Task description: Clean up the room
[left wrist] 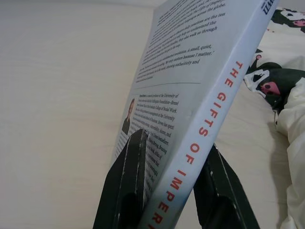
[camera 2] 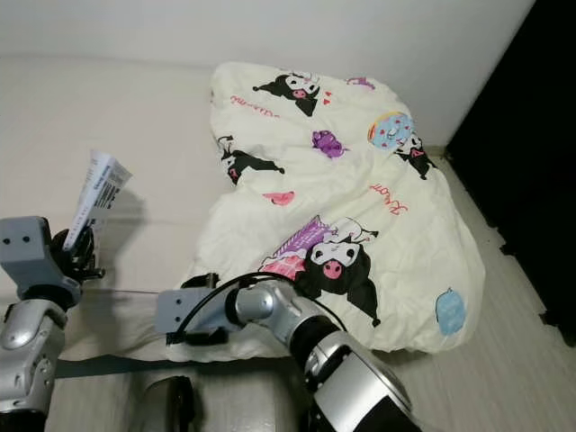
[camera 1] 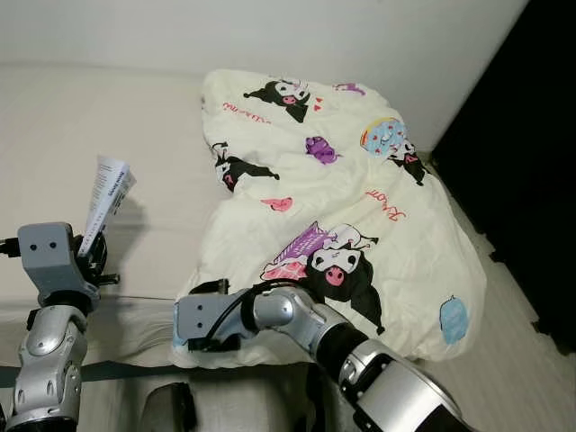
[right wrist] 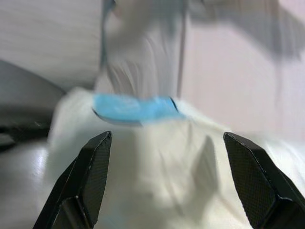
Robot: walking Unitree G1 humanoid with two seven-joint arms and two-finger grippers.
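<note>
A grey-white book with red spine lettering stands upright over the beige mattress at the left. My left gripper is shut on its lower end, one black finger on each cover. A cream blanket printed with cartoon figures lies crumpled across the right half of the bed. My right arm reaches across to the blanket's near-left corner. There my right gripper stands open, its fingers wide apart just above the cream cloth and a blue patch.
A white wall runs behind the bed. Dark black furniture stands close on the right, with a strip of light wooden floor between it and the bed.
</note>
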